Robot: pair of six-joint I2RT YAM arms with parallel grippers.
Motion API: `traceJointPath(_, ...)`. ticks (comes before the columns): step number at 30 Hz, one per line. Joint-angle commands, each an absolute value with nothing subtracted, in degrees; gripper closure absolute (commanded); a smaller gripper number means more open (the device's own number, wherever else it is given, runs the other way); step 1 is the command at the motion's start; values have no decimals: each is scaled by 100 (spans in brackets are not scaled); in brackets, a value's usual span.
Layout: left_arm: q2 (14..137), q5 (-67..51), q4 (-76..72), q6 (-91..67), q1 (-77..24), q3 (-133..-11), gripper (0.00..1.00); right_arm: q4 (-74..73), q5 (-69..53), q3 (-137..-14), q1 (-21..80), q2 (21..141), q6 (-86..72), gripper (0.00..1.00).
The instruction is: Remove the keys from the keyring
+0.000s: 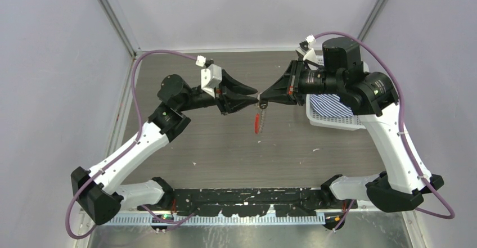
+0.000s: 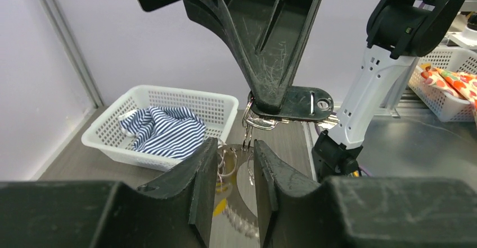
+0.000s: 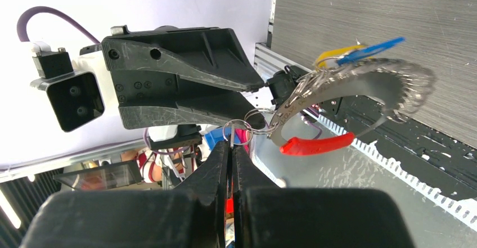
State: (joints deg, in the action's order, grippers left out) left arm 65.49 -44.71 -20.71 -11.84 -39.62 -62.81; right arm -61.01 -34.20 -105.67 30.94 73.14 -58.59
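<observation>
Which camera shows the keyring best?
The right wrist view: the keyring fills the middle, its silvery loop and red part sharp and close. The top view shows it only as a tiny red streak. The left wrist view shows just a sliver between the jaws.

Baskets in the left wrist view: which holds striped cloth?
The white basket at the view's left, with blue-and-white cloth; the second basket, at its right edge, holds red-orange fabric.
</observation>
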Motion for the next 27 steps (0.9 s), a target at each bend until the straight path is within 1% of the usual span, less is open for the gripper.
traceJointPath(1, 6554, -4667, -2185, -1331, -3947, -6530, 70, -5880, -3620, -10801, 3092, 7245, -5808, 99)
traceJointPath(3, 6565, -4652, -2251, -1380, -3953, -6506, 73, -5851, -3621, -10802, 3089, 7255, -5827, 99)
traceJointPath(8, 6599, -4623, -2586, -1601, -3968, -6379, 75, -5806, -3617, -10747, 3098, 7251, -5844, 99)
traceJointPath(12, 6618, -4623, -2615, -1596, -4024, -6347, 81, -5767, -3617, -10718, 3096, 7249, -5872, 99)
traceJointPath(16, 6634, -4580, -2619, -1599, -4082, -6307, 89, -5750, -3621, -10717, 3110, 7251, -5890, 99)
traceJointPath(20, 6620, -4381, -2567, -1552, -4154, -6247, 91, -5757, -3597, -10740, 3120, 7249, -5889, 99)
traceJointPath(23, 6590, -4341, -2566, -1513, -4198, -6215, 99, -5811, -3508, -10771, 3117, 7241, -5853, 99)
traceJointPath(27, 6429, -4033, -2624, -1431, -4245, -6074, 100, -5986, -3328, -10871, 3111, 7250, -5740, 99)
